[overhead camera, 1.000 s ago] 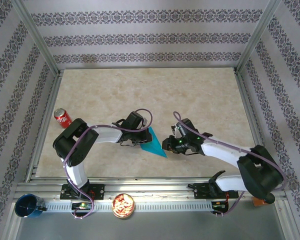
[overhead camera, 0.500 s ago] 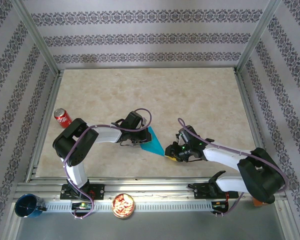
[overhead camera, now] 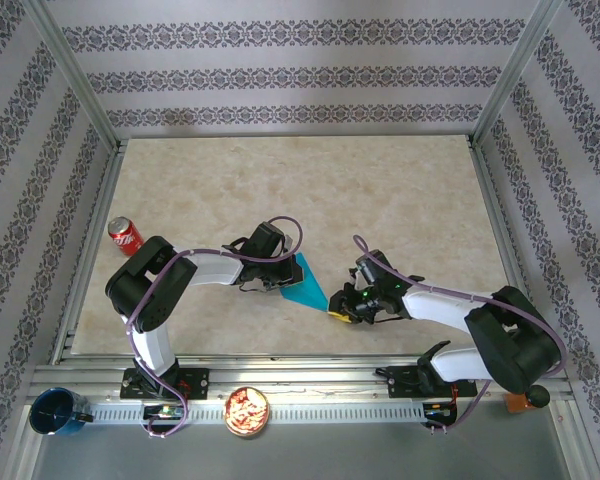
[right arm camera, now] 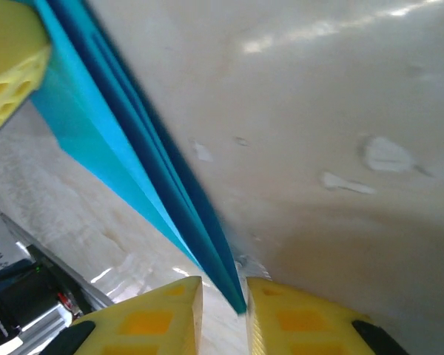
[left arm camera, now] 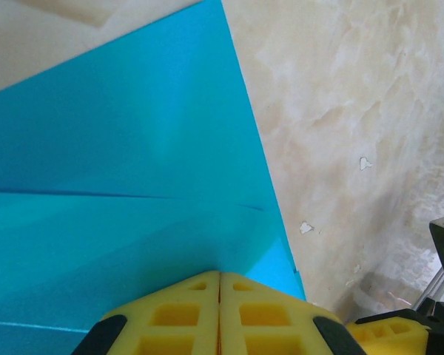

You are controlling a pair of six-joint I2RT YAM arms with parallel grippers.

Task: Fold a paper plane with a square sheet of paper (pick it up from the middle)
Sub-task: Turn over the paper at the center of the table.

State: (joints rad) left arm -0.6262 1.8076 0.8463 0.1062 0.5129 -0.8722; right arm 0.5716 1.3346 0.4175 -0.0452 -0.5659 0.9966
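the turquoise paper (overhead camera: 305,287), already folded into a layered pointed shape, is lying on the table (overhead camera: 400,200) between the two arms, just where it was a second ago. the left gripper (left arm camera: 220,296) is staying put, its pads pressed together on the paper's left edge, apparently pressing it down. what is changing is on the other side: the right gripper (right arm camera: 223,287) is dropping from beside the paper to its near tip, and its jaws are now narrowly parted, straddling that point without visibly clamping it. judging by this, the paper is being anchored at one end while the other is about to be taken for the next fold.
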